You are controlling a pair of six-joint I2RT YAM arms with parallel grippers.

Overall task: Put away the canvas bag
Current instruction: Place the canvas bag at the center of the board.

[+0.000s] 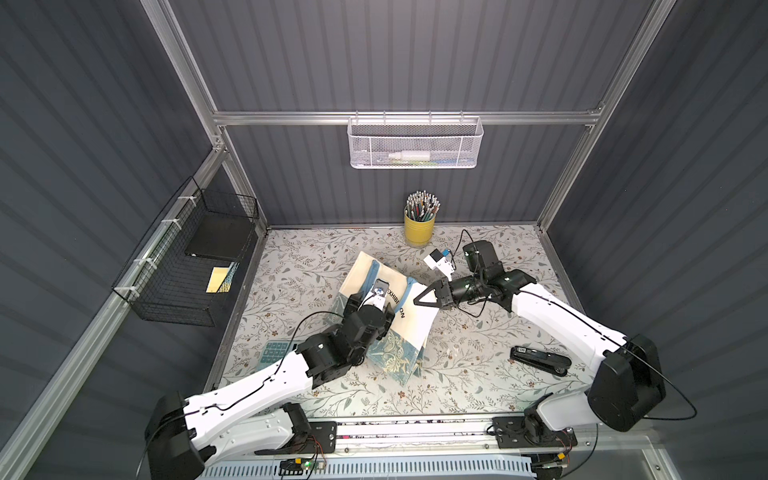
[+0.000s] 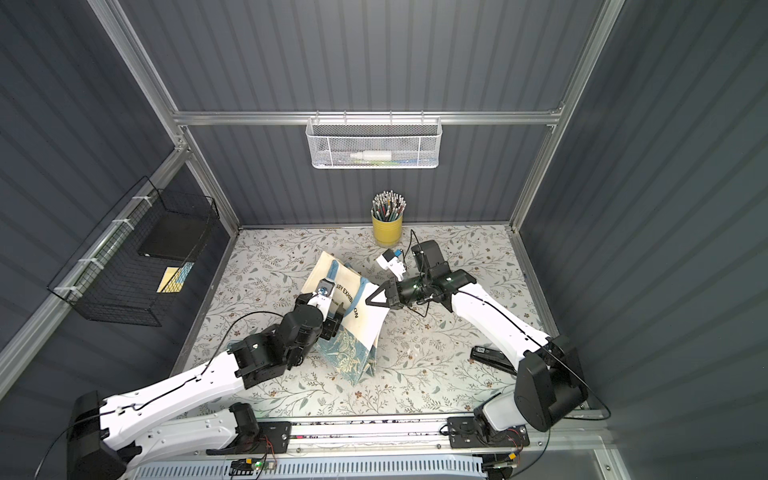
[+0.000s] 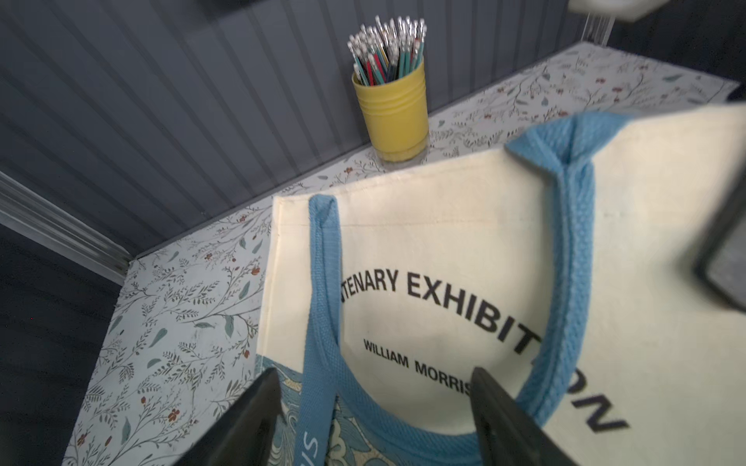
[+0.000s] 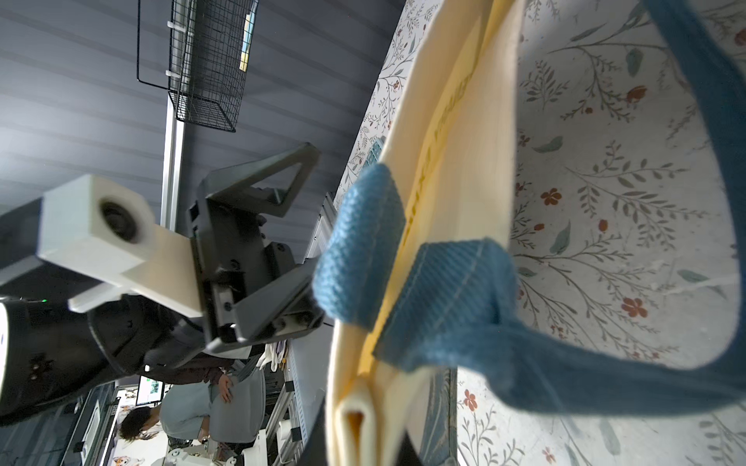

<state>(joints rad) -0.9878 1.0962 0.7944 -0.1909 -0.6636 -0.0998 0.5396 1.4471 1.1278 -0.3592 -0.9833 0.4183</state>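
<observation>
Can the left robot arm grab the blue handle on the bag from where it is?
Probably yes. The left gripper is open right above the blue handle, which lies on the canvas bag, with nothing between them.

- Canvas bag [image 3: 444, 226]: the print's opening letters sit behind its blue handle [image 3: 323, 282] in the left wrist view. Most of the lettering is under the left arm [image 1: 249, 386] in both top views.
- Teal keypad [image 1: 272, 353]: partly under the left arm.
- White mesh basket [image 1: 365, 141]: contents too small to identify.
</observation>
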